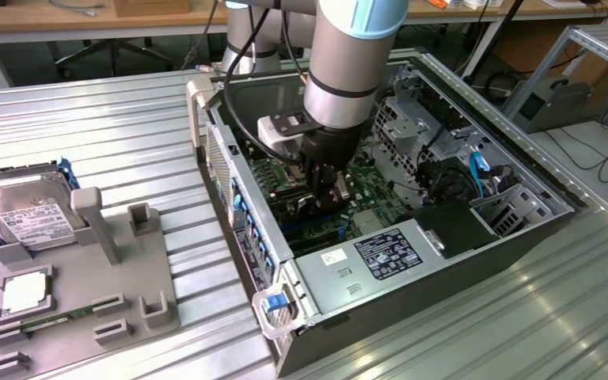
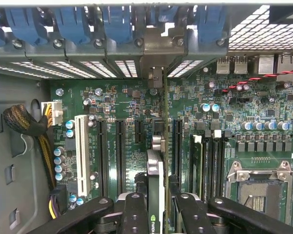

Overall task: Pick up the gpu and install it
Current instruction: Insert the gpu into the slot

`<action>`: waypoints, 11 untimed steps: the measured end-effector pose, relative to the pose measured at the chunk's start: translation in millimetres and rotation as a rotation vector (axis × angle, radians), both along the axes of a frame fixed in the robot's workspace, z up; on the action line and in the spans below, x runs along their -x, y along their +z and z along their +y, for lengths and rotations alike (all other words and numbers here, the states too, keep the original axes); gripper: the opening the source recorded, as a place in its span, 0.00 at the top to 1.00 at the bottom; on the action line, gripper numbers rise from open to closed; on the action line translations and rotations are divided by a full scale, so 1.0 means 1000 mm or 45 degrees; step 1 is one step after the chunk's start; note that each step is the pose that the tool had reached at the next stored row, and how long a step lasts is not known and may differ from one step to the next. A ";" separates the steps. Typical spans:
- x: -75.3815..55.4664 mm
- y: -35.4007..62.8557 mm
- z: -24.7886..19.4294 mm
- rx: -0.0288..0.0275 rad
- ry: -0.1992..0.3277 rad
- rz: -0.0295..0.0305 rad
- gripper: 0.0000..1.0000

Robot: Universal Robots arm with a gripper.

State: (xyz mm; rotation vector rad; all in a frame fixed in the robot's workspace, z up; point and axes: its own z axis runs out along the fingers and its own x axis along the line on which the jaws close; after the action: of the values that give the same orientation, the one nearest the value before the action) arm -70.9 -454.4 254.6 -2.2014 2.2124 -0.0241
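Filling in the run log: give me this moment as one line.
stage: gpu install | hand: shut on gpu, edge-on | location: inside computer case, over motherboard slots | seating: cannot tell | hard drive: on holder outside case

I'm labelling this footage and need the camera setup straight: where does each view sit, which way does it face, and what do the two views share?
Exterior view: off the arm, above the workbench, looking down into the open computer case; the arm and tool show reaching inside.
Wrist view: on the wrist, looking along the tool at the motherboard; black fingers clamp the gpu, edge-on over an expansion slot.
Shared: tool, gpu, motherboard.
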 end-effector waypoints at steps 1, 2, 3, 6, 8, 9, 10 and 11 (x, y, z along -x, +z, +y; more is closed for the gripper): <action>0.000 -0.0001 0.0000 0.0000 0.000 0.0000 0.73; 0.000 -0.0003 0.0000 -0.0001 0.000 0.0000 0.73; 0.000 -0.0003 0.0000 0.0000 0.000 0.0000 0.73; 0.000 -0.0009 0.0000 0.0000 0.000 0.0000 0.73; 0.000 -0.0010 0.0000 0.0001 0.000 0.0001 0.73; 0.000 -0.0010 0.0000 0.0001 0.000 0.0001 0.73; 0.000 -0.0012 0.0000 0.0001 0.000 0.0000 0.73; 0.000 -0.0017 0.0000 0.0002 0.000 0.0001 0.73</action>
State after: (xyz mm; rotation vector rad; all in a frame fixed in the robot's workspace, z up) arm -70.9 -454.4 252.9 -2.2016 2.2125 -0.0242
